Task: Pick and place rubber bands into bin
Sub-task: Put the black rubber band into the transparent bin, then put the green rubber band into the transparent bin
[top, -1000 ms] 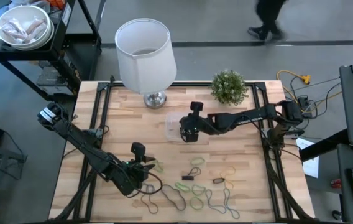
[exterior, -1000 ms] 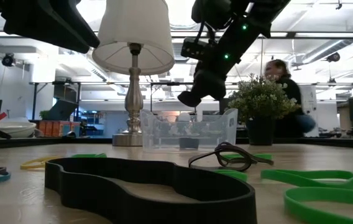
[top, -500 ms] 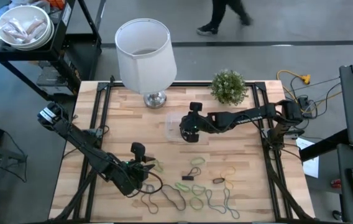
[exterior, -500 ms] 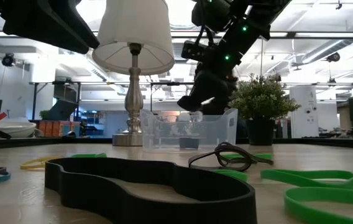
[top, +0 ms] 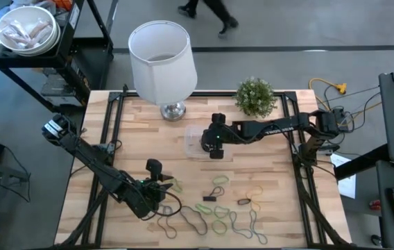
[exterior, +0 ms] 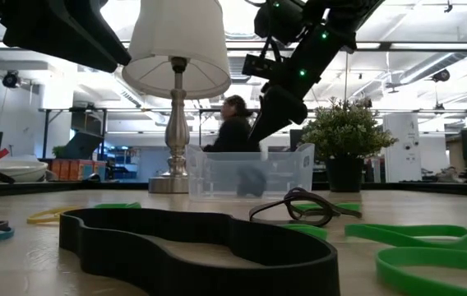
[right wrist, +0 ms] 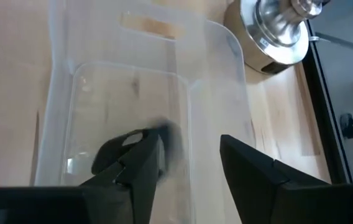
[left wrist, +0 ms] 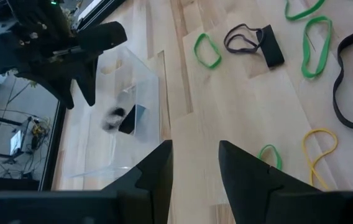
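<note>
The clear bin [top: 195, 142] stands on the table's middle, near the lamp's base. My right gripper [top: 215, 147] hangs open just above the bin's right part, tilted down into it. A dark, blurred rubber band [right wrist: 164, 142] shows inside the bin [right wrist: 133, 106], below the fingers and apart from them. Several green, tan and dark rubber bands [top: 219, 182] lie loose on the near half of the table. My left gripper [top: 162, 187] waits open at the near left, above the wood, its fingers [left wrist: 158, 171] empty.
A lamp with a white shade [top: 161, 55] and a small potted plant [top: 255, 97] stand along the far edge. A wide black band [exterior: 192, 242] lies close to the low camera. A person [exterior: 233, 123] walks past beyond the table.
My right gripper has stayed above the bin, tipped and turned a little, and opened from shut. The dark rubber band it held has left the fingers and dropped into the bin.
</note>
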Controlling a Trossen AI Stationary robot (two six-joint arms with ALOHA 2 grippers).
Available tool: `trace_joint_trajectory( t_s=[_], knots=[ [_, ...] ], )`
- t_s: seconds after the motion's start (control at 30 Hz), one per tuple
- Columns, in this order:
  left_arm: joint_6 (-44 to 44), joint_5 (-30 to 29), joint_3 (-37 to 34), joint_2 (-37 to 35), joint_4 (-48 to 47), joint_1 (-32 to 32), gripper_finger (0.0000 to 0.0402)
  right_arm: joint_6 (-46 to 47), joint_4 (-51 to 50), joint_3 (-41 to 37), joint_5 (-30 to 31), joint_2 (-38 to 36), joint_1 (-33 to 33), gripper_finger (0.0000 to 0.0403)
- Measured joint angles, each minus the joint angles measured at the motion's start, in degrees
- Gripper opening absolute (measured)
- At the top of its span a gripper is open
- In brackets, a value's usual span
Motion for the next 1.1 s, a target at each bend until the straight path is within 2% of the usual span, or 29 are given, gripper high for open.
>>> trace_joint_trajectory(
  t_s=[0.23,0.3,0.5,0.63,0.9,1.1],
  knots=[
    [-1.39,0.13,-0.09,0.01,-0.11,-0.02,0.0114,-0.5,-0.48,-0.02,0.04,-1.08,0.24,0.0166],
    [-2.65,2.08,-0.23,0.01,-0.28,-0.01,0.0114,-0.56,-1.66,0.0,0.05,-1.73,1.28,0.0167],
    [-9.34,11.77,-2.63,0.02,-0.02,-0.04,0.0114,-2.01,-4.0,0.0,0.01,-5.43,7.5,0.0163],
    [-12.12,12.13,-5.49,0.02,0.77,0.32,0.0114,-2.0,-6.2,-0.02,0.04,-8.64,13.54,0.0158],
    [-0.56,15.11,-8.68,0.73,15.3,4.07,0.0114,0.94,-7.23,-1.98,0.08,-14.71,27.05,0.0148],
    [3.75,16.39,-8.7,5.42,15.91,6.93,0.0114,4.66,-6.92,-3.13,0.14,-15.98,35.62,0.0142]
  ],
)
